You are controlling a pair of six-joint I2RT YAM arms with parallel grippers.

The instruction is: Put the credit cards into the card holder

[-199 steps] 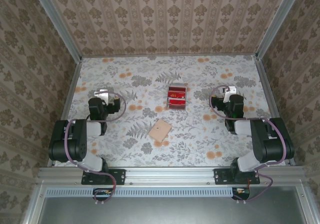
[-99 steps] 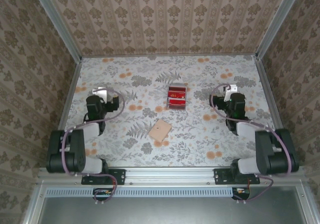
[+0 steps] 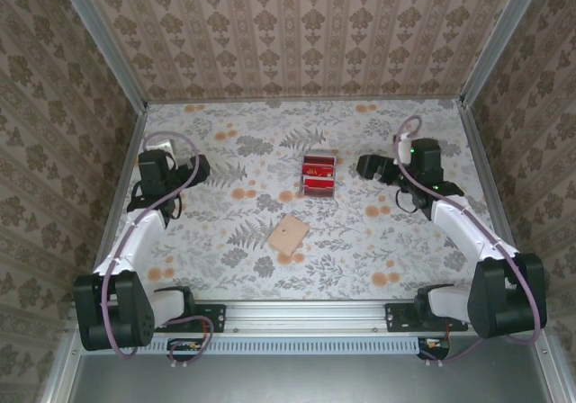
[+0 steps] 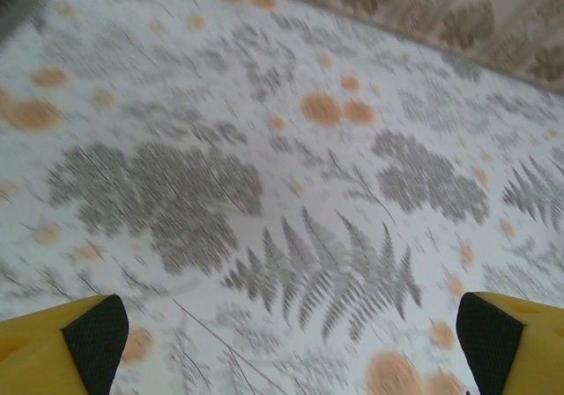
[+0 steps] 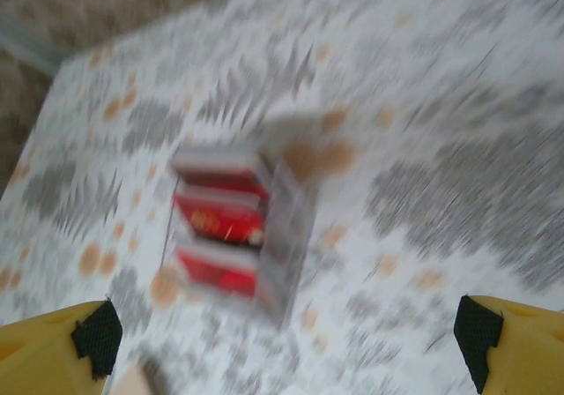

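The credit cards [image 3: 318, 175] are red with pale stripes and sit together in a clear stand near the table's middle; they look blurred in the right wrist view [image 5: 220, 223]. The tan card holder [image 3: 288, 233] lies flat and closed in front of them, its corner at the bottom left of the right wrist view [image 5: 123, 383]. My right gripper [image 3: 367, 165] [image 5: 289, 342] hangs open just right of the cards, pointing at them. My left gripper [image 3: 195, 168] [image 4: 291, 342] is open over bare cloth at the far left, well away from both.
A floral tablecloth [image 3: 360, 241] covers the table. Patterned walls close in the back and both sides, with metal rails [image 3: 121, 178] along the edges. There is free room around the cards and the holder.
Both arms have unfolded and stretched out. The right gripper swung left toward the cards. The left gripper moved back and to the left. Cards and holder have not moved.
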